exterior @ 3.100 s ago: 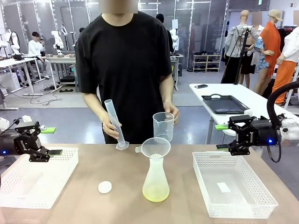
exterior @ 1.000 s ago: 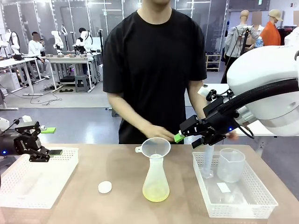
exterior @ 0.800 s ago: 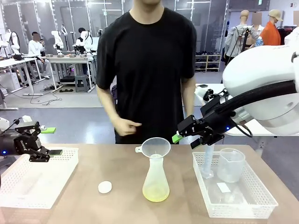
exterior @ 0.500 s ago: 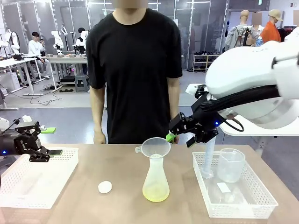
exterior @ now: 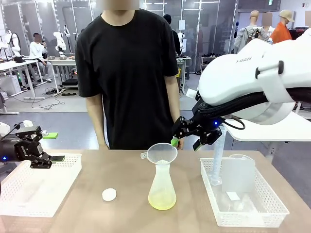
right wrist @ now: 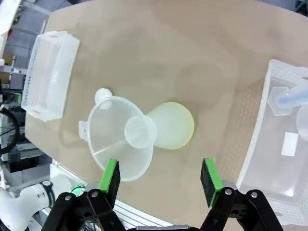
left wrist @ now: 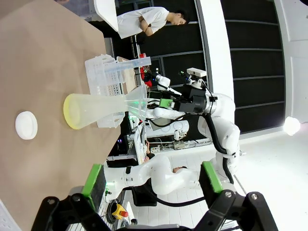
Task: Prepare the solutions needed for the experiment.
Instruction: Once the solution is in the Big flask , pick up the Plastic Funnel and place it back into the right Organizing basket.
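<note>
My right gripper, spread wide and empty, hangs just above the funnel topping the flask of solutions.

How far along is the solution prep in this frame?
Done: pale yellow liquid sits in the flask, and the cylinder and beaker stand in the right basket. In hand: the open right gripper hangs above the funnel in the flask's neck. Left: funnel not yet lifted out; a small white disc lies on the table; the left gripper is open over the left basket.
</note>
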Controlling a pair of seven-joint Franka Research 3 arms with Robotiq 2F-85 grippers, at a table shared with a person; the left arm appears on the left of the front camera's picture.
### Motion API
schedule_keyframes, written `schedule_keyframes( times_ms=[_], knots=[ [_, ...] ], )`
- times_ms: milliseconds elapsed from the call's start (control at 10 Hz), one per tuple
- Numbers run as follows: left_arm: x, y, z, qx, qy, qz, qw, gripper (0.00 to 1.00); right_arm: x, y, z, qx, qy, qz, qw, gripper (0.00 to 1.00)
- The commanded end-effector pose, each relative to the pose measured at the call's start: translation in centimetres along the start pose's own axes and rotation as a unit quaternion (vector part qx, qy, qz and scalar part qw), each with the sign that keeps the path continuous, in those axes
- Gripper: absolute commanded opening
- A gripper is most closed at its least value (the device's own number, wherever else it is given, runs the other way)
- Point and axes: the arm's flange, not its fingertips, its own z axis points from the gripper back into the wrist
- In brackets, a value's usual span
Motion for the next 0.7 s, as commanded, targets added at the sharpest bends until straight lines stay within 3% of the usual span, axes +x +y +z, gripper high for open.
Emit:
schedule_keyframes(
  times_ms=[0, 600],
  knots=[
    [0.0, -0.1, 0.0, -0.001, 0.0, -0.003, 1.0, 1.0, 0.7, 1.0, -1.1, -0.029, 0.0, -0.008, 1.0, 0.85],
    [0.0, -0.1, 0.0, -0.001, 0.0, -0.003, 1.0, 1.0, 0.2, 2.1, -3.8, 0.0, 0.01, -0.042, 0.999, 0.85]
  ],
)
